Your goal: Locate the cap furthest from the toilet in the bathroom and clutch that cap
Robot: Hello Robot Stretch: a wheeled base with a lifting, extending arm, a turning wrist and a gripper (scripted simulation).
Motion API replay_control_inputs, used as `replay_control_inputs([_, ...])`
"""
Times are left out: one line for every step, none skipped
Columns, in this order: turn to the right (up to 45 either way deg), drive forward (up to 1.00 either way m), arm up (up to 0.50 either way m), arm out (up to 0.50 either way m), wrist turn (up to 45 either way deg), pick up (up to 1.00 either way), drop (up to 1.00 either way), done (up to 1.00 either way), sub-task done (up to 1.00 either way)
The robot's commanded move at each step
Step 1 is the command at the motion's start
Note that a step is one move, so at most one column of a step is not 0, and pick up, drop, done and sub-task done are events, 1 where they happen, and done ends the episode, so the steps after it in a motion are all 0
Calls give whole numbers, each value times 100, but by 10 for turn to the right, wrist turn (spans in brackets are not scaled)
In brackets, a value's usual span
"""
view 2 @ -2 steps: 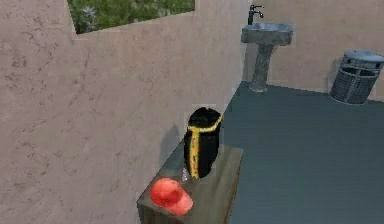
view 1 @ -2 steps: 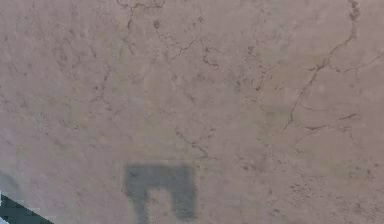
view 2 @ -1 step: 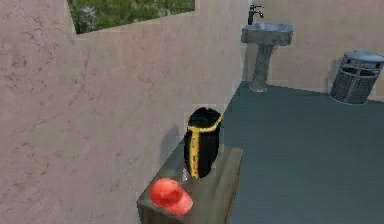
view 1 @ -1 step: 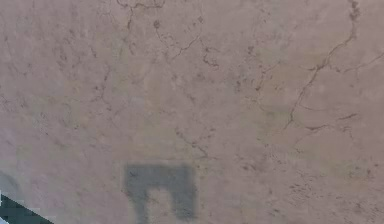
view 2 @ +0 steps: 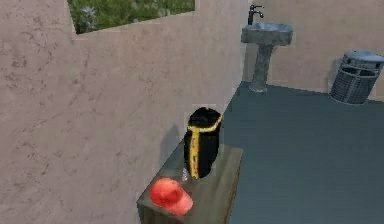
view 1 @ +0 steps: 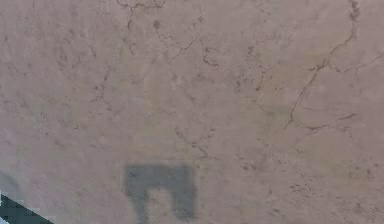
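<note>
Arm side view shows red cap (view 2: 172, 195) on table (view 2: 226, 166).

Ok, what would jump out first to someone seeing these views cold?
A red cap lies on a small table at the arm side view's bottom, beside a tall black object with yellow trim. Farther back stand a pedestal sink and a grey bin. The forward view faces a pinkish veined surface.
</note>
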Motion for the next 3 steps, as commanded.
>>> replay_control_inputs([0,0,0,28,0,0,0,0,0])
replay_control_inputs([0,0,0,0,450,0,0,0,0])
replay_control_inputs([0,0,0,0,450,0,0,0,0])
